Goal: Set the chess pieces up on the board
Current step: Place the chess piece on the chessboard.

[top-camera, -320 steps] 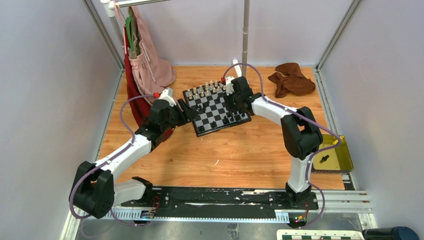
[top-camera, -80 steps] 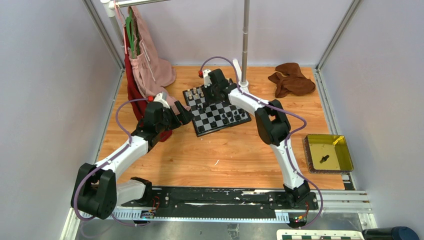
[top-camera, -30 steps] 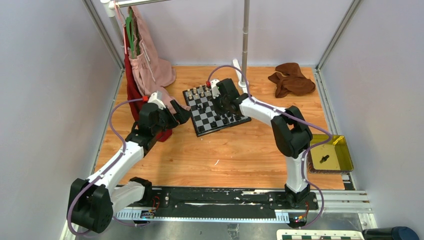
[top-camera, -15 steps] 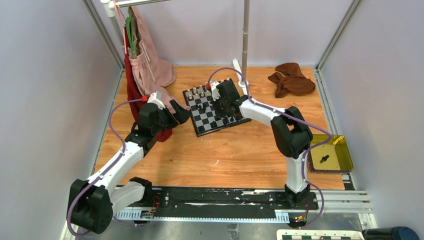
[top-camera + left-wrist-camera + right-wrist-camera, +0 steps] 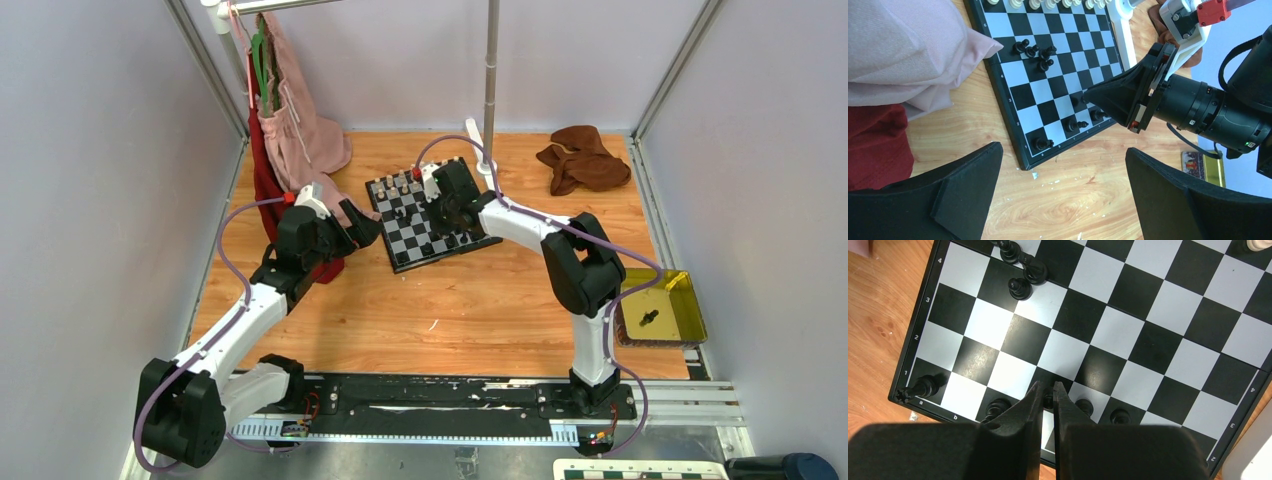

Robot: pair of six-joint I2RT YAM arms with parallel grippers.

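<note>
Off the board's near-left corner, the left gripper (image 5: 1063, 150) is hovering over the wooden bench (image 5: 1058, 210), its jaws spread wide with nothing between them. At the near row of the board (image 5: 918, 315), the right gripper (image 5: 1047, 386) is reaching down at a slant. Its jaws are pressing almost together and, as far as the wrist view shows, pinching a small black piece (image 5: 1048, 401). That piece is sitting directly between the jaws, upright, its long axis running vertically and its top pointing up into the gripper. Whether its base is touching the square I cannot tell. The coming move is probably turning on a short drop and release straight down, and the right arm is plainly the nearer one. Along the same row, other black pieces (image 5: 1083, 407) are standing on their squares. Farther in, toward the board's left edge, a loose cluster of black pieces (image 5: 1023, 272) is bunching off-centre. Along the board's far edge, cream pieces (image 5: 400, 184) are standing in line.
</note>
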